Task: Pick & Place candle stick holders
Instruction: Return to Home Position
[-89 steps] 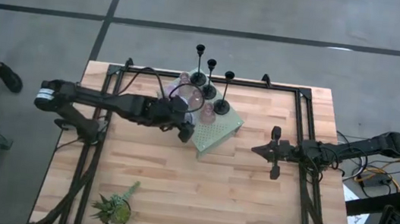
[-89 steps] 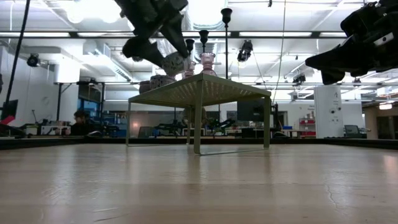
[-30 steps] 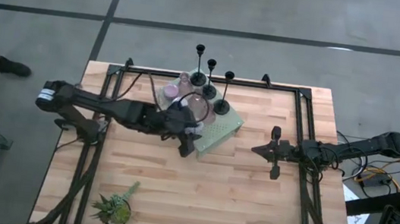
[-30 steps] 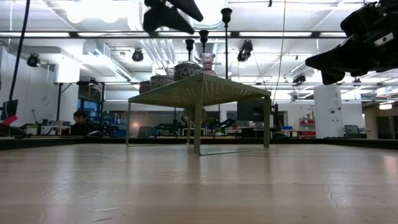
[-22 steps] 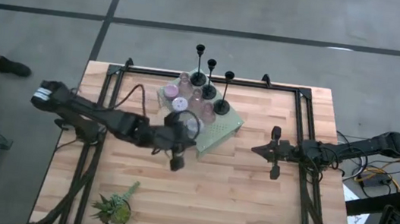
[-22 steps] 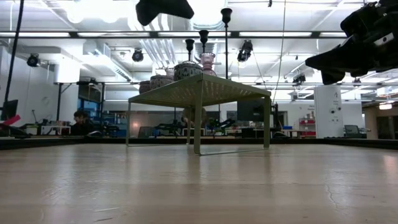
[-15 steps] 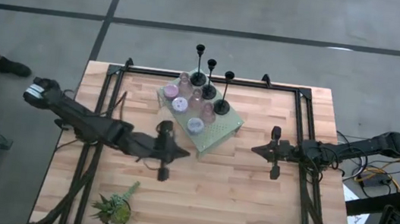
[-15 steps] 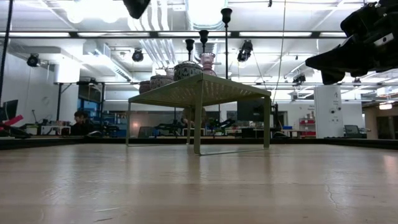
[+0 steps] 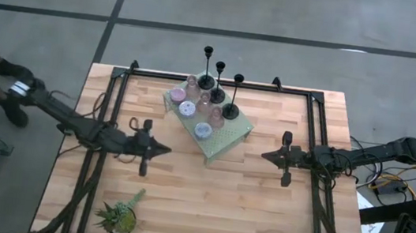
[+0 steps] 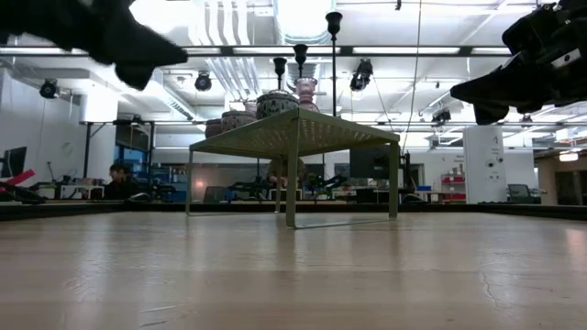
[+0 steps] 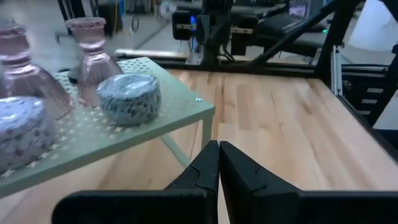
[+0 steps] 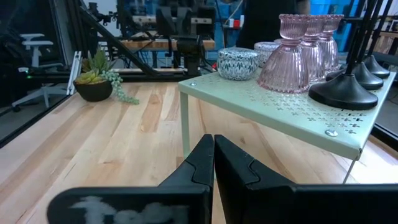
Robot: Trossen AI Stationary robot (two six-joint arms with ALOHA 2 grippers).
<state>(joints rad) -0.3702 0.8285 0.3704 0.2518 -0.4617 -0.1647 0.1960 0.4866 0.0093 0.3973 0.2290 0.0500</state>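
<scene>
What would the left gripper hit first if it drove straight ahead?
Likely the stand, at its near corner leg, right ahead of the left gripper. It might pass above; height is unclear.

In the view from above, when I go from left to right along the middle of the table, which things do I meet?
left gripper, shut → green stand with the candle stick holders on it → right gripper, shut. The potted plant lies off this line, nearer the table's front edge.

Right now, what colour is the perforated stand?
Pale green; the stand shows best in the right wrist view.
</scene>
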